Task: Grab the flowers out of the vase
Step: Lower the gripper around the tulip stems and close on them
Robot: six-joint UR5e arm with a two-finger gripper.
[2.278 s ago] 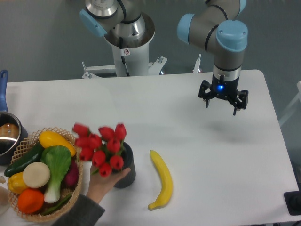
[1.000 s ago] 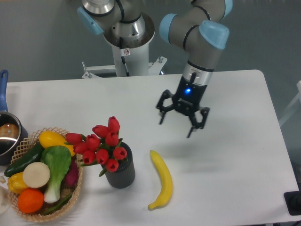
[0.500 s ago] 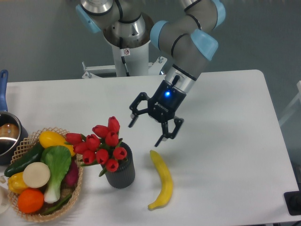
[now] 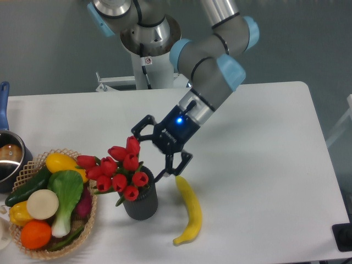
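Note:
A bunch of red tulip flowers point(image 4: 114, 168) stands in the dark grey ribbed vase point(image 4: 141, 201) at the front left of the table. The buds lean to the left, over the vase mouth. My gripper point(image 4: 149, 155) is open, tilted down to the left, and sits just right of the topmost buds. One finger point(image 4: 138, 128) is above the bunch and the other point(image 4: 167, 170) is beside the vase's right rim. Nothing is between the fingers.
A yellow banana point(image 4: 190, 210) lies right of the vase, close under the gripper. A wicker basket point(image 4: 82, 224) of vegetables and fruit stands to the left. A steel pot with a blue handle point(image 4: 4, 154) is at the left edge.
The arm has swung from the right side of the table down and left, bringing the open gripper up to the flowers. A hand that set the vase down has gone.

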